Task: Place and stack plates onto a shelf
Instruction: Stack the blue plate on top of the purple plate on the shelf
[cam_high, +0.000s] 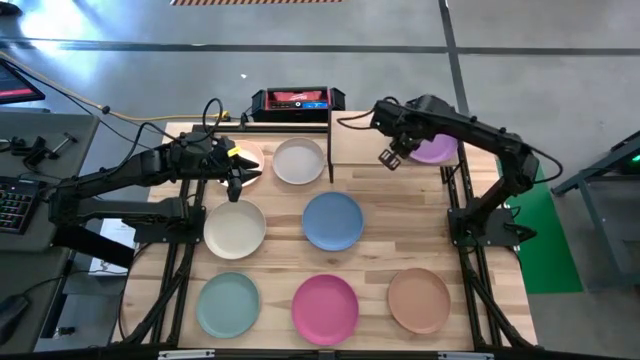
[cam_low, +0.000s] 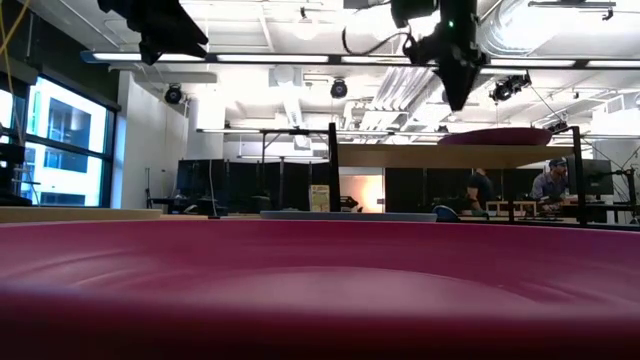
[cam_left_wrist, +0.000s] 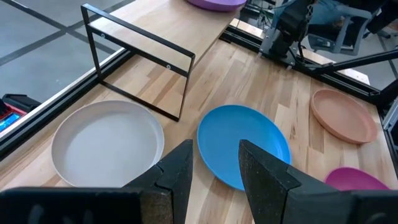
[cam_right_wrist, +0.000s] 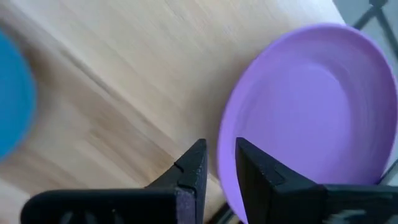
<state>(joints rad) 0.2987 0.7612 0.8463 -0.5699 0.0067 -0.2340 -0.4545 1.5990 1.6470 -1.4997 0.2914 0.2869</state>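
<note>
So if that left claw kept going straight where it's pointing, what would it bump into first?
Probably the round matte blue plate on the wooden tabletop; the open left gripper points at its near rim, though depth is unclear.

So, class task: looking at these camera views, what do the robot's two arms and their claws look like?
Both arms are dark, jointed machines with black cables looping off them. The left claw has a yellow patch just behind it; the right claw shows none. Each claw has two dark, angular fingers.

Purple plate (cam_high: 438, 150) sits on shelf (cam_high: 358, 140), right end. Right gripper (cam_high: 390, 158) over shelf, just beside that plate. Left gripper (cam_high: 236, 183) above table (cam_high: 370, 262) between grey-white plate (cam_high: 298, 161) and cream plate (cam_high: 235, 229).
</note>
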